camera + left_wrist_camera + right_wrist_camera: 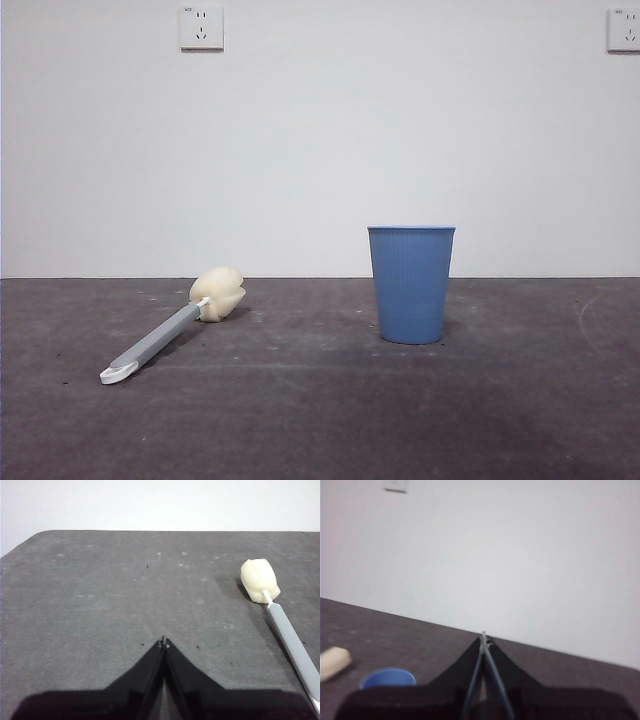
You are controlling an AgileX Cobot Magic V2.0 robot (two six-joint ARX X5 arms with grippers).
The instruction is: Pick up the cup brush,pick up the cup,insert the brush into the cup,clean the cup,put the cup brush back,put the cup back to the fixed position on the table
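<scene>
- Your left pincer [164, 642] hangs above the bare dark grey surface [100, 610] with its two black jaws pressed together at the tips, holding nothing.
- Your right pincer [483, 637] is likewise closed to a thin line and empty, raised over the surface and facing the white wall [520, 555].
- Neither arm reaches into the front view; both wait out of it.
- Nearest to you in the front view, the cup brush [175, 325] lies flat on the surface at the left, its white looped end closest to the camera and its grey handle running back and to the right.
- Its cream-yellow sponge head [217, 294] rests at the far end of the handle, touching the surface.
- From the left wrist view you see the same brush lying off to one side of the left pincer, well apart from it.
- To the right of the brush, and apart from it, the cup [411, 284] stands upright on the surface with its mouth up.
- From the right wrist view the cup's blue rim shows beside the right pincer, blurred.
- Farthest back, two wall sockets [201, 27] sit high on the white wall.
</scene>
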